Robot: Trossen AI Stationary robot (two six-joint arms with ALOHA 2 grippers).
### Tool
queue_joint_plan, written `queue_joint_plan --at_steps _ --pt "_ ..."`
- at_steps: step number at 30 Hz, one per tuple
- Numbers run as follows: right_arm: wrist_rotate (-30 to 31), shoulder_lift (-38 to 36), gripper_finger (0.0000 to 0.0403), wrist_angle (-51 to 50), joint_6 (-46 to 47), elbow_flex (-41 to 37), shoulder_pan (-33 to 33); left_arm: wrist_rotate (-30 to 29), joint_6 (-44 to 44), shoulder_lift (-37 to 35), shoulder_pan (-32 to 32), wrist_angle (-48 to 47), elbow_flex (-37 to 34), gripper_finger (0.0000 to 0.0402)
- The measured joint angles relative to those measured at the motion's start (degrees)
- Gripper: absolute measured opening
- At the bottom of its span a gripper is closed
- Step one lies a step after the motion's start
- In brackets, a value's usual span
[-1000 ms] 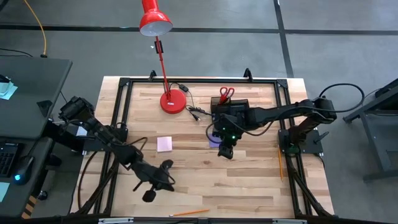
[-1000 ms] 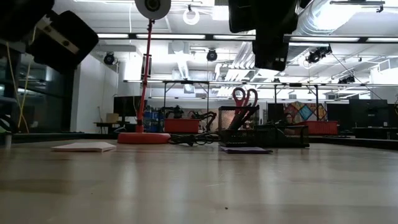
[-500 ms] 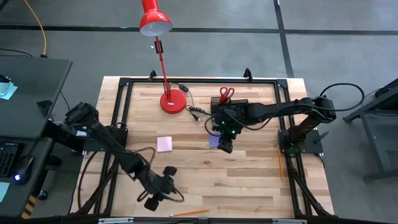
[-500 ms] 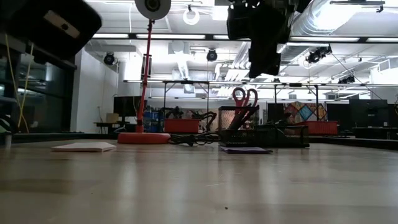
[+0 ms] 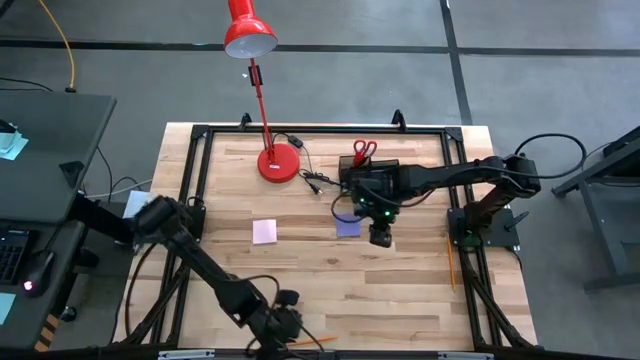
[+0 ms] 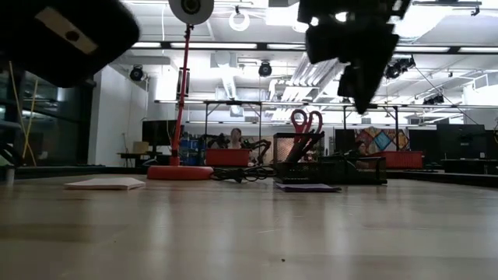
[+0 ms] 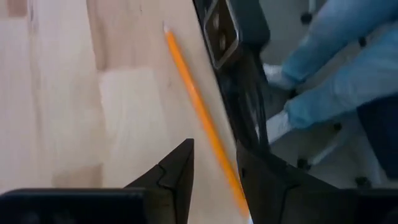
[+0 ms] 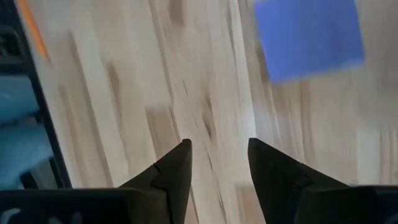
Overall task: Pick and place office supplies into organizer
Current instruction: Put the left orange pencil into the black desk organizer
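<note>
Two arms are up, and I am watching the left gripper (image 5: 283,325), far from the organizer (image 5: 372,172) at the table's opposite long edge. Its fingers (image 7: 177,177) stand partly apart with nothing between them. The orange pencil (image 7: 202,118) lies just ahead of them, its long axis running close along that edge beside the black frame rail (image 7: 233,56), and its near end passes almost between the fingertips. So the left arm is plainly the nearer one for this pencil. I judge the room tight on the rail side: one finger has little space between pencil and frame, while bare wood is open on the other side.

The right gripper (image 5: 379,235) hangs above the table just out from the organizer, fingers (image 8: 174,171) partly apart and empty, with the purple sticky-note pad (image 5: 347,227) lying flat beside it. The pink sticky-note pad (image 5: 264,231) lies farther off, toward the red lamp base (image 5: 280,162). Red-handled scissors (image 5: 363,150) already stand in the organizer. Another pencil (image 5: 450,262) lies inside the frame along the rail on the right arm's side.
</note>
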Motion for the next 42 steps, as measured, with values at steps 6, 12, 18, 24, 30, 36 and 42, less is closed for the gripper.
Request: queue_joint_plan --at_steps 6,12,18,24,30,36,42 --pt "-0.1 -0.6 0.0145 -10.3 -5.5 -1.1 -0.8 -1.0 -4.3 4.1 0.0 -2.0 3.9 0.0106" --pt "-0.3 -1.1 0.0145 -9.0 -7.6 -2.8 -1.8 0.6 -6.1 8.0 0.0 -1.9 6.6 0.0106" --pt "-0.5 -2.3 0.0145 -7.1 -7.4 -4.5 -2.0 2.1 -7.5 9.0 0.0 -0.4 6.6 0.0106" --pt "-0.4 -2.6 0.0145 -6.4 -7.5 -5.7 -2.0 3.5 -7.6 9.2 0.0 -2.8 6.6 0.0106" --pt "0.3 -2.6 0.0145 -5.6 -7.8 -5.7 -2.0 3.1 -3.7 9.2 0.0 -6.2 6.7 0.0106" --pt "1.0 -2.6 0.0145 -5.1 -8.1 -5.7 -2.0 2.0 -1.3 9.3 1.2 -8.7 6.8 0.0106" --pt "0.9 -2.6 0.0145 -5.7 -8.0 -5.7 -2.3 1.7 -0.9 9.3 4.5 -11.2 6.8 0.0106"
